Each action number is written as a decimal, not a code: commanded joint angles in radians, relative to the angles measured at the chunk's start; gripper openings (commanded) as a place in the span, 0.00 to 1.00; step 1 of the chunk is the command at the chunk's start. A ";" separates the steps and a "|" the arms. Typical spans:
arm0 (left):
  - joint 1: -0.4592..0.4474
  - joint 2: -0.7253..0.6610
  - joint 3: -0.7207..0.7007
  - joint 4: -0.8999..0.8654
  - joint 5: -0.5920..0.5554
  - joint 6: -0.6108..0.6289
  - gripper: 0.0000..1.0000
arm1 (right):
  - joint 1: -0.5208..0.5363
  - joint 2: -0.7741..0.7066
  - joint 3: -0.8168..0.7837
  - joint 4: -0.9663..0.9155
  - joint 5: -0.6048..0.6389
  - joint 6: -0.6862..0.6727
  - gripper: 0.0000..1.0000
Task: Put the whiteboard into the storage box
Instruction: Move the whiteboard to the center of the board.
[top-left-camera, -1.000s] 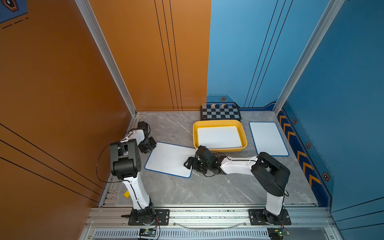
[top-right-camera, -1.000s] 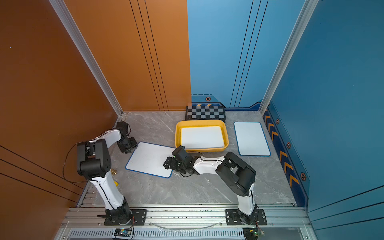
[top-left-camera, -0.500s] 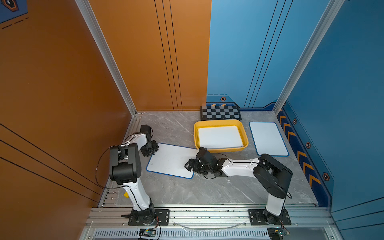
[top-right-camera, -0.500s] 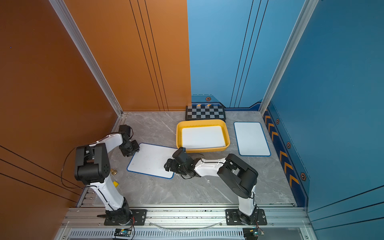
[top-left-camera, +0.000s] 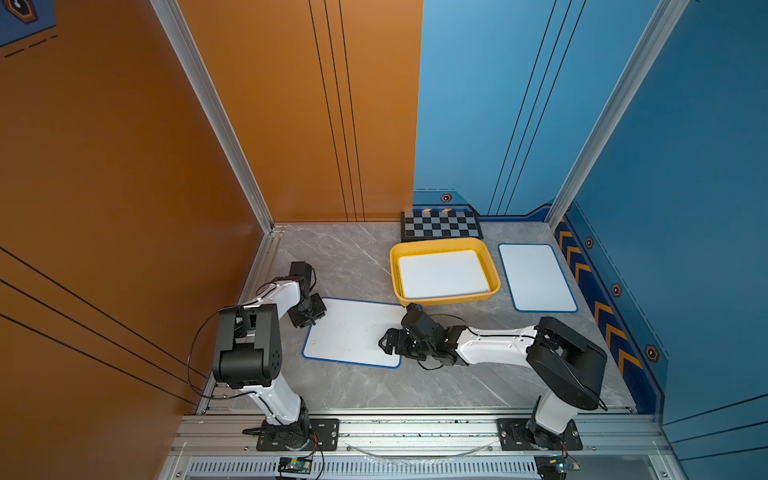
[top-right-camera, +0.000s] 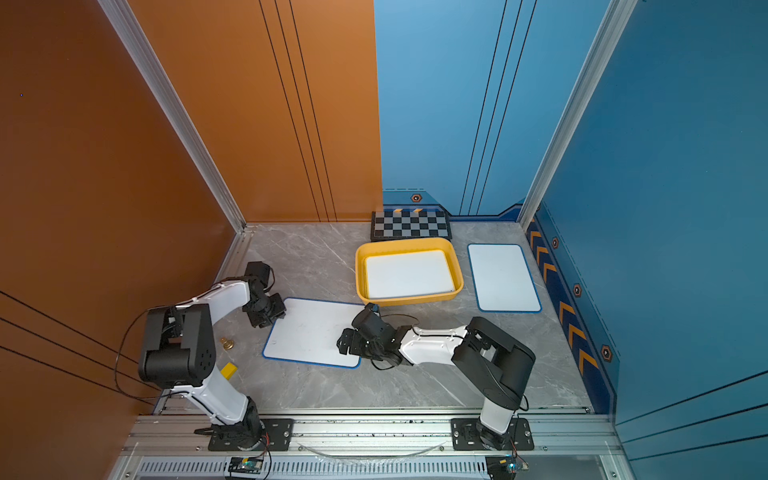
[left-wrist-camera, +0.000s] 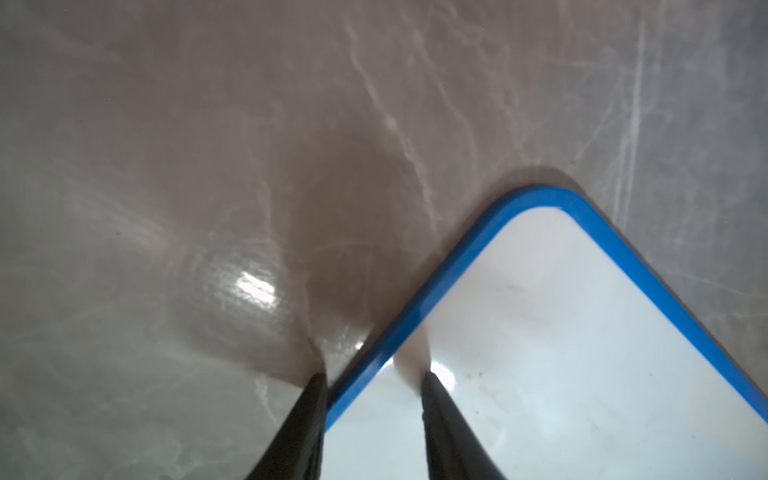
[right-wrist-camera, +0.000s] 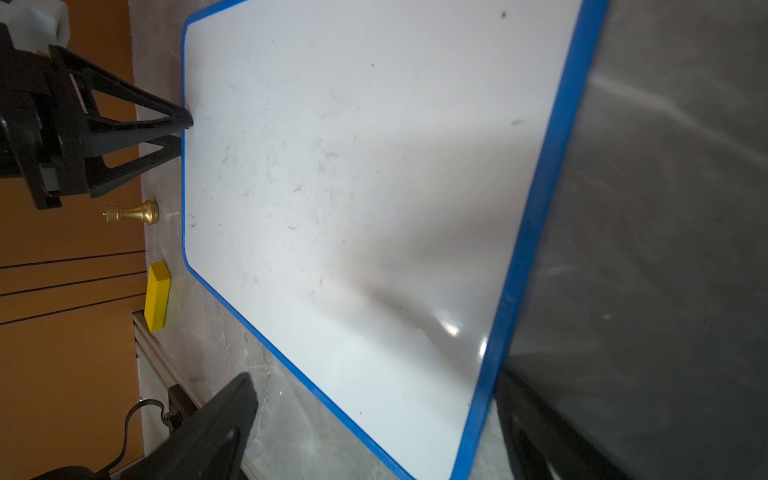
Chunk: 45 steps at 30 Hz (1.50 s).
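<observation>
One whiteboard (top-left-camera: 353, 332) lay flat just short of the storage box (top-left-camera: 449, 300), its long axis running from the left gripper (left-wrist-camera: 374, 376), part-open astride one short edge and seemingly not pinching, to the right gripper (top-left-camera: 387, 344), gaping at the other, nearer the box.

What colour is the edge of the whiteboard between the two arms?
The whiteboard's edge is blue, clearest in the right wrist view.

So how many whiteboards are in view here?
3 whiteboards. One lies in the storage box; one on the table beside it, by the blue wall; one at front left. More could hide beneath the boxed one.
</observation>
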 joint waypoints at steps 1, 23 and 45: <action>-0.065 -0.005 -0.038 -0.068 0.081 -0.035 0.39 | 0.025 0.031 -0.064 -0.182 0.011 0.015 0.92; -0.375 -0.190 -0.203 -0.059 0.133 -0.171 0.39 | -0.100 -0.351 -0.409 -0.230 0.121 0.048 0.93; -0.578 -0.056 -0.050 0.049 0.149 -0.297 0.39 | -0.342 -0.579 -0.530 -0.352 0.080 -0.068 0.95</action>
